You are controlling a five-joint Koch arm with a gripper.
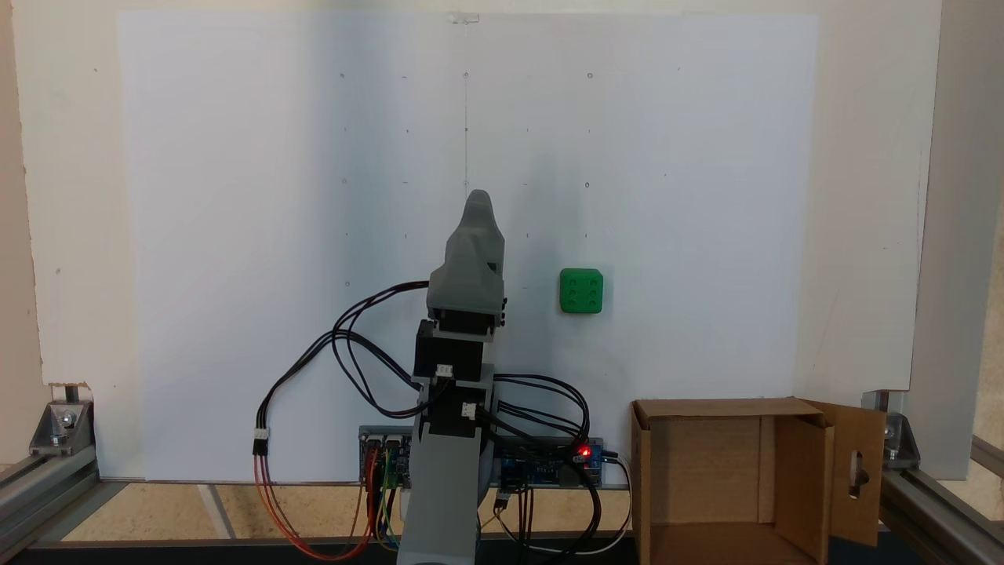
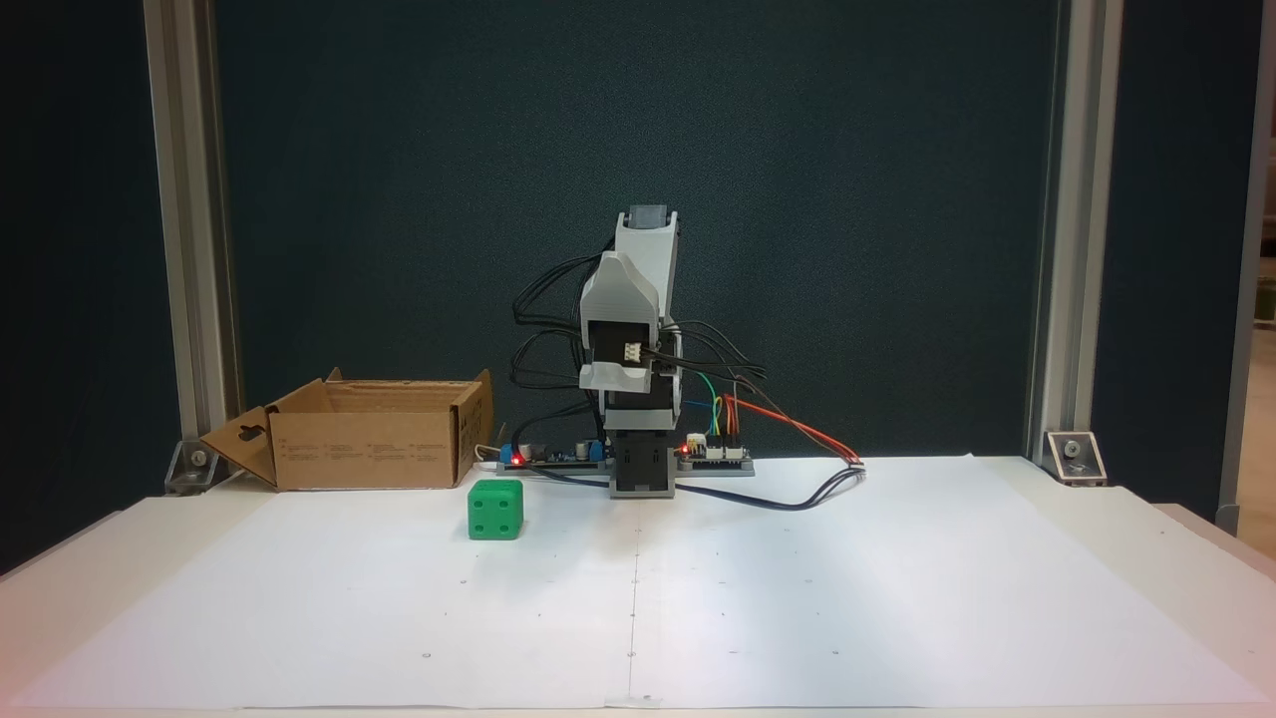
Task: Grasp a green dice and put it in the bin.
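Well, the green dice (image 1: 581,291) sits on the bench's white paper (image 1: 235,235), right of the folded arm in the overhead-like fixed view, apart from the bin (image 1: 733,408). The claw (image 1: 478,205) is together. Spread it, then lower squarely over two flat faces.

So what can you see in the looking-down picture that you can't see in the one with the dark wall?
Looking down, a fixed view gives the green dice with its six-dot top, and the inside of the cardboard box. Against the dark wall, a fixed view gives the dice's four-dot side and the small print on the box's outer wall. Both fixed views share the dice, the box, the folded grey arm and the white paper.
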